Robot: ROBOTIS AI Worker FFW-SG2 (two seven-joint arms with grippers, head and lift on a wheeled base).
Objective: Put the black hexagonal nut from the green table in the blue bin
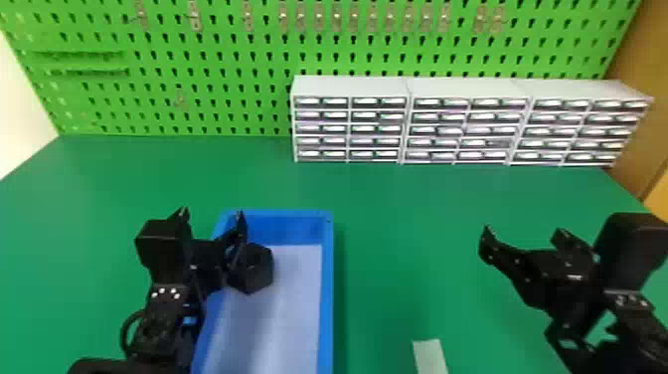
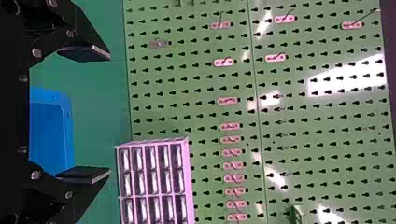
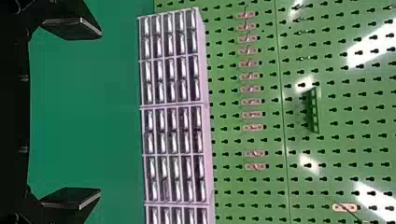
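Nut (image 1: 254, 273) in blue bin (image 1: 326, 298), near left edge — left end effector (image 1: 212, 218) wide, right end effector (image 1: 523, 233) wide.

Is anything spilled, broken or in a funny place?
I see nothing spilled or broken. One slightly odd thing: a pale strip lies on the green table, to the right of the blue bin, and I can't tell what it's for.
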